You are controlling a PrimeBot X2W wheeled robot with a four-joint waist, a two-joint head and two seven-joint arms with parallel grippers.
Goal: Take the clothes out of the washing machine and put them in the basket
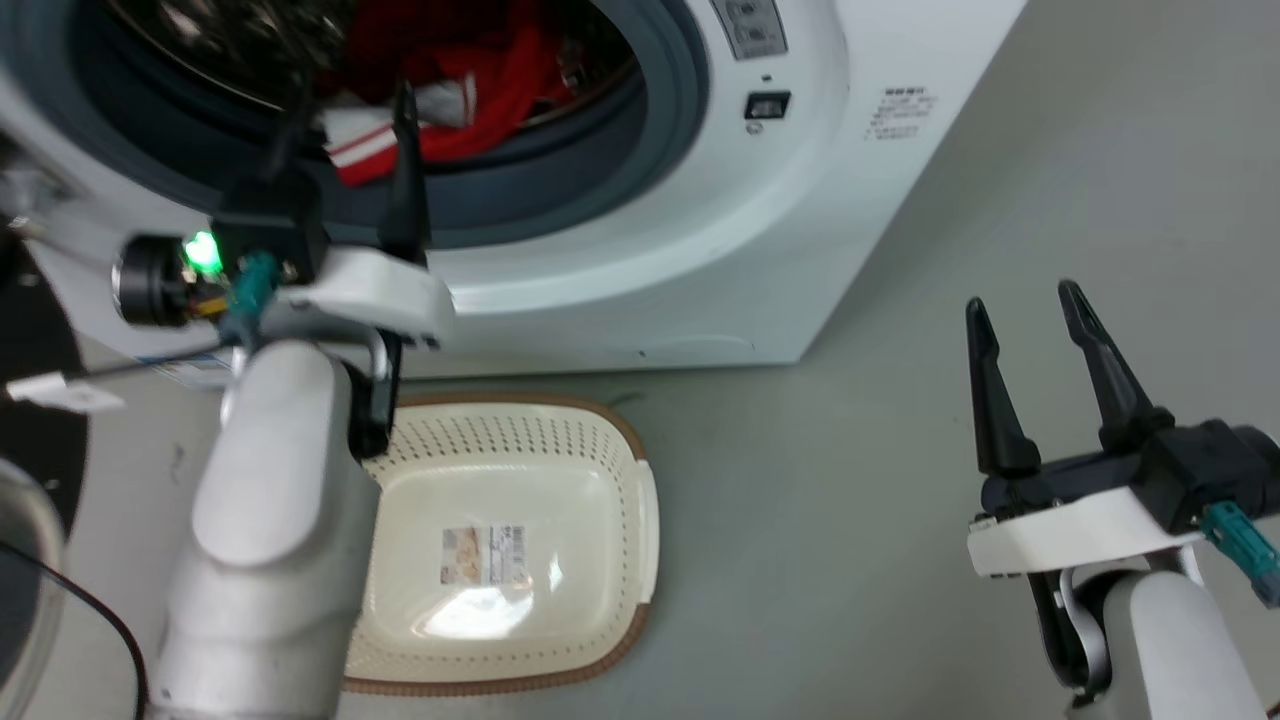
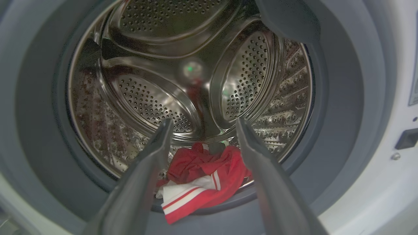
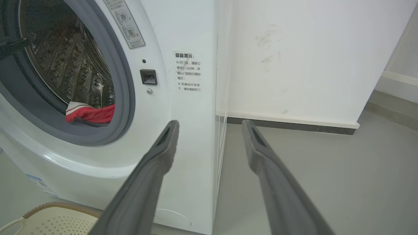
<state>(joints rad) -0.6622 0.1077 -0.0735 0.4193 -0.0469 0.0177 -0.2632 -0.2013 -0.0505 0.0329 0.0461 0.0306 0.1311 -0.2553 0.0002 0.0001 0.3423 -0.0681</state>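
The washing machine (image 1: pixel 700 250) stands open with its grey door ring (image 2: pixel 336 98) and steel drum (image 2: pixel 147 98) exposed. Red clothes with white stripe trim (image 2: pixel 202 176) lie at the drum's front lip, also visible as clothes (image 1: pixel 470 90) and clothes (image 3: pixel 89 114). My left gripper (image 1: pixel 350 95) hovers open at the drum mouth, just short of the clothes; the left gripper (image 2: pixel 204 120) holds nothing. The basket (image 1: pixel 640 480) sits on the floor below the door with nothing in it. My right gripper (image 1: pixel 1022 300) is open off to the right, and the right gripper (image 3: pixel 210 122) points at the machine's corner.
Grey floor (image 1: pixel 850 500) stretches to the right of the basket. A white wall (image 3: pixel 310 65) with a dark baseboard runs behind the machine's right side. The basket's brown rim (image 3: pixel 58 206) shows at the lower left. The door's dark rim (image 1: pixel 25 560) sits at far left.
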